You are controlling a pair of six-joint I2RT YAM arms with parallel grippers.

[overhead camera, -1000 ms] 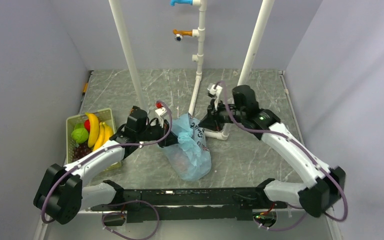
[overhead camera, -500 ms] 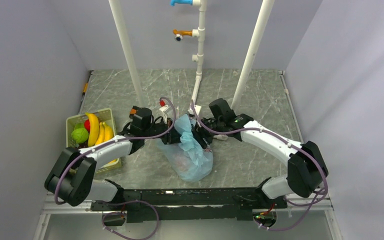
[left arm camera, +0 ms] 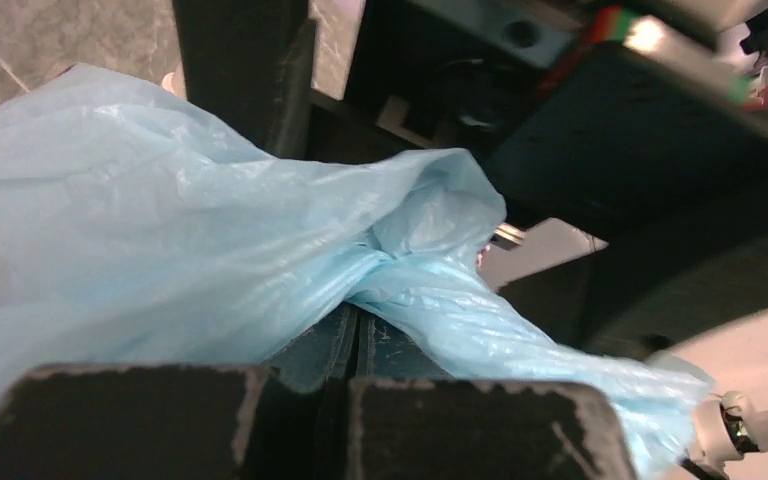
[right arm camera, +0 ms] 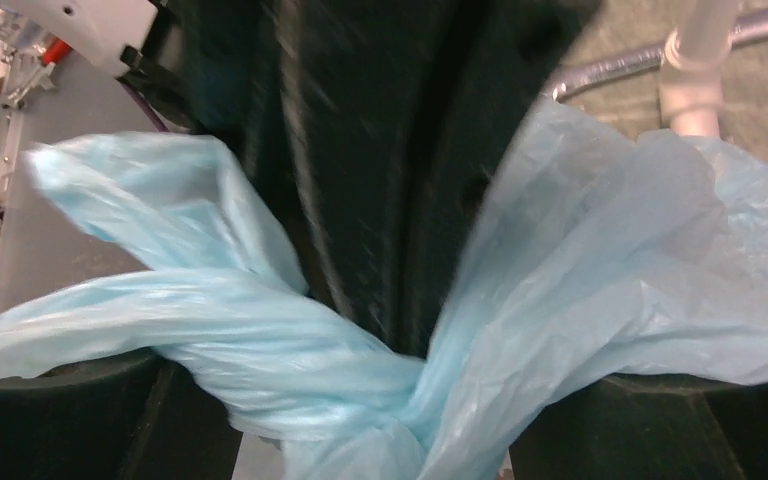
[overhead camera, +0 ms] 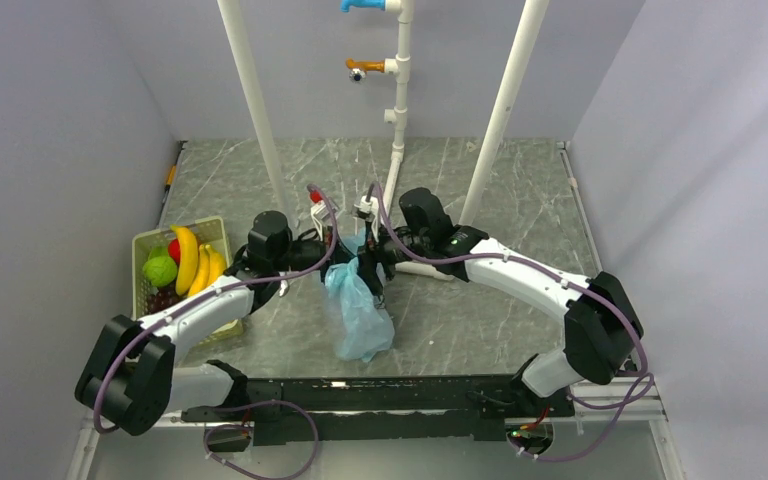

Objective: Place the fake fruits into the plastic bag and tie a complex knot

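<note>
The light-blue plastic bag [overhead camera: 358, 312] stands mid-table, its neck drawn up into a twisted knot [right arm camera: 400, 390] between the two grippers. My left gripper [overhead camera: 332, 252] is shut on the bag's plastic; in the left wrist view its pads [left arm camera: 400, 350] meet under the twist [left arm camera: 392, 258]. My right gripper [overhead camera: 370, 265] is open, with its fingers [right arm camera: 70, 420] wide apart on either side of the twisted strand. Fake fruits lie in the green basket [overhead camera: 140, 243] at left: yellow bananas [overhead camera: 192, 258], a green piece [overhead camera: 159, 270], a red one [overhead camera: 173, 248]. What is inside the bag does not show.
Two slanted white pipes [overhead camera: 255, 110] [overhead camera: 505, 100] and a middle pipe [overhead camera: 397, 110] with blue [overhead camera: 360, 5] and orange [overhead camera: 365, 67] taps rise behind the bag. A pipe foot [right arm camera: 695, 80] lies on the marbled table just right of it. Grey walls close both sides.
My right gripper has opened and swung left onto the bag's neck. The bag has been pulled narrower and its top gathered between both grippers. The left gripper stays shut.
</note>
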